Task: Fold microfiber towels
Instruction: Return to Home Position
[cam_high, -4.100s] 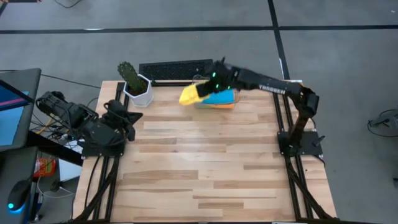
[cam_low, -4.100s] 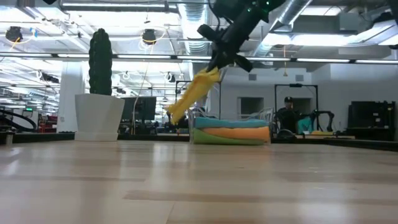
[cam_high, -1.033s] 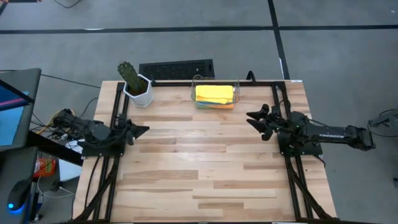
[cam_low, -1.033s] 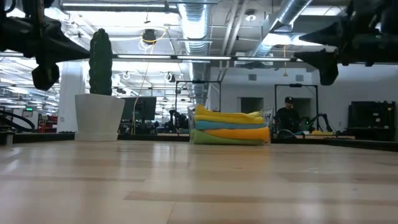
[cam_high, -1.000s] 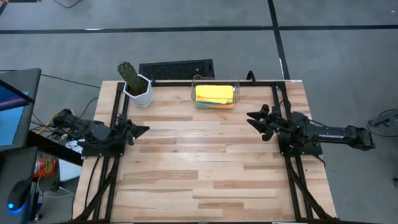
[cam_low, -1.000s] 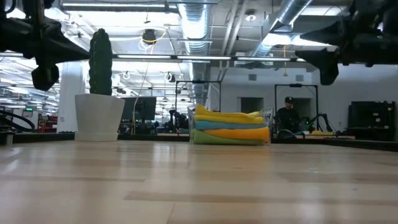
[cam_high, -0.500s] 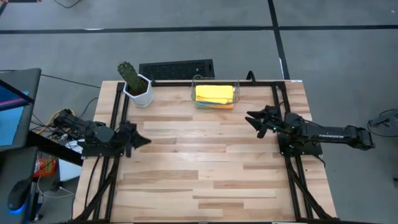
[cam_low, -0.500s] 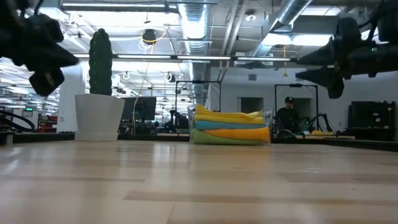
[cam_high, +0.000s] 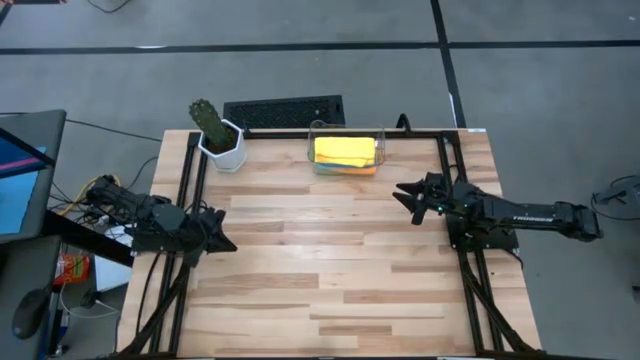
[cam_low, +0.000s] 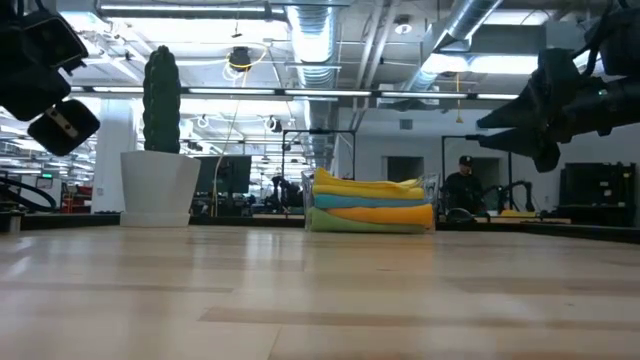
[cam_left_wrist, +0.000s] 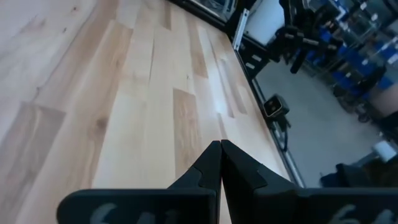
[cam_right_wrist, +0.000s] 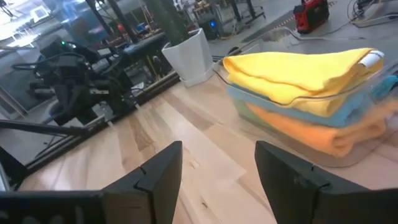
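The microfiber towels lie folded in a stack inside a clear bin at the table's far edge: yellow on top, then blue, orange and green at the bottom. My left gripper hovers shut over the table's left edge, far from the stack. My right gripper hovers open near the right edge, its fingers pointing toward the table's middle with nothing between them.
A cactus in a white pot stands at the far left corner. A dark keyboard lies beyond the far edge. Bare wooden tabletop spreads between the two arms. A person sits far off in the room.
My left gripper has rolled about its own axis and swung a little toward the near edge, staying shut. My right gripper has tipped downward and sunk slightly, and opened. The towel stack has gained the yellow towel on top in the bin.
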